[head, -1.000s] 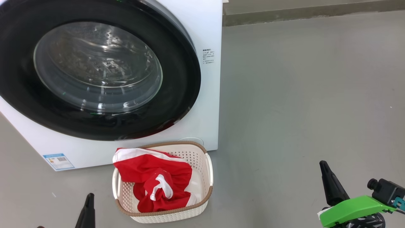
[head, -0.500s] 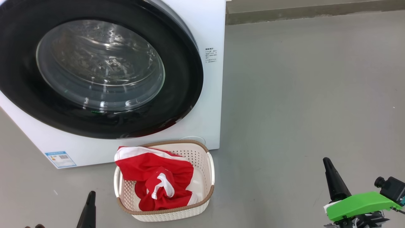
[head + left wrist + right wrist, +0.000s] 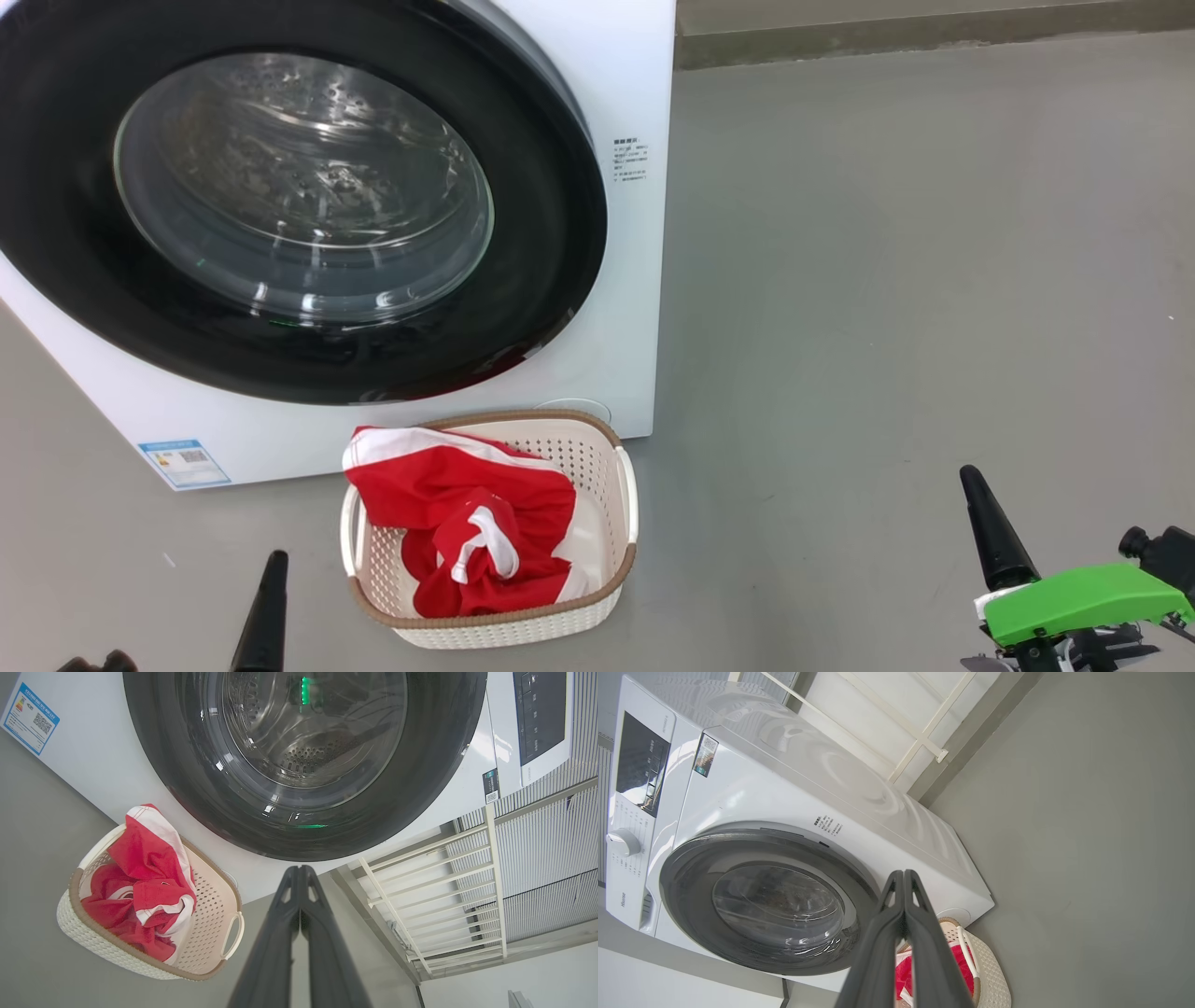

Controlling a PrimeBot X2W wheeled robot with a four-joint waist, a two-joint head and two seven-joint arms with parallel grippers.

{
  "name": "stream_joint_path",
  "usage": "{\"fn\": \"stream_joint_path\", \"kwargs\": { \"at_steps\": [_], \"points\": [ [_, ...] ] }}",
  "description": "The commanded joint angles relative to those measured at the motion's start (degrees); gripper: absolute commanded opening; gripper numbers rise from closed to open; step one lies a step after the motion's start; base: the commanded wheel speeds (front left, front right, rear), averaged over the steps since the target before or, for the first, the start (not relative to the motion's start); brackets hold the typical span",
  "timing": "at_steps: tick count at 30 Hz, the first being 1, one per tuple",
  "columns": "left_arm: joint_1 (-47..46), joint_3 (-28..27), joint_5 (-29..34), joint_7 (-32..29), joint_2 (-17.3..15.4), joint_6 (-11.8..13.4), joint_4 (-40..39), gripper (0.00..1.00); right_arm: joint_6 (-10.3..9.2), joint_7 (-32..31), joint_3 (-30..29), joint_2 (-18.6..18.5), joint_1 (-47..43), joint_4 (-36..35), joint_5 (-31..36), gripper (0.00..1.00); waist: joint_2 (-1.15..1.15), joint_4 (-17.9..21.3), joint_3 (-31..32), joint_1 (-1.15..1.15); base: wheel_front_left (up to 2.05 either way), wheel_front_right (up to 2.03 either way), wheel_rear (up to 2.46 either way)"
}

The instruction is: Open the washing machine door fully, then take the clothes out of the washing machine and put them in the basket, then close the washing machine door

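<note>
Jaws on both arms are sitting pressed together with nothing between them. I am seeing the left gripper [image 3: 299,871] holding its two dark fingers tip to tip in its wrist view, and the right gripper [image 3: 903,875] doing the same in its own. Neither is touching anything.

The washing machine door [image 3: 551,233] is lying flat against the front of the washing machine [image 3: 635,93]. Its glossy black rim is ringing the clear glass bowl, and through the glass I am making out the perforated steel drum. The clothes [image 3: 439,504] are lying in the basket [image 3: 597,467], red fabric with white bands heaped toward its left side and draping over the rear left rim. The basket is standing on the grey floor [image 3: 887,280], just in front of the machine's lower right corner.

A blue sticker [image 3: 184,462] is showing at the machine's lower left corner. The right wrist view is giving me a dark control panel [image 3: 637,779] and a round dial [image 3: 621,842].
</note>
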State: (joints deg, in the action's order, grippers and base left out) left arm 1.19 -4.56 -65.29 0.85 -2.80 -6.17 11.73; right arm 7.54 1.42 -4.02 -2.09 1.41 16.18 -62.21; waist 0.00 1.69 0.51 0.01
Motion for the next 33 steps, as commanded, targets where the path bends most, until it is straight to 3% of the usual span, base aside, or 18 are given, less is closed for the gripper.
{"fn": "stream_joint_path", "kwargs": {
  "at_steps": [1,33],
  "points": [
    [-2.82,-1.38,-1.51,-0.42,-0.48,-0.73,-1.02,0.0,-0.03,-0.39,0.38,-0.87,3.16,-1.81,-2.31,0.0,0.0,-0.06,-0.02,-0.01,0.0,0.0,0.0],
    [-6.18,-1.82,-20.15,-5.52,-0.19,-1.16,1.45,0.0,-0.05,-5.68,-1.44,-1.04,4.32,-2.08,-22.88,0.0,0.0,-1.26,-0.51,-0.01,0.0,0.0,0.0]
  ]
}}
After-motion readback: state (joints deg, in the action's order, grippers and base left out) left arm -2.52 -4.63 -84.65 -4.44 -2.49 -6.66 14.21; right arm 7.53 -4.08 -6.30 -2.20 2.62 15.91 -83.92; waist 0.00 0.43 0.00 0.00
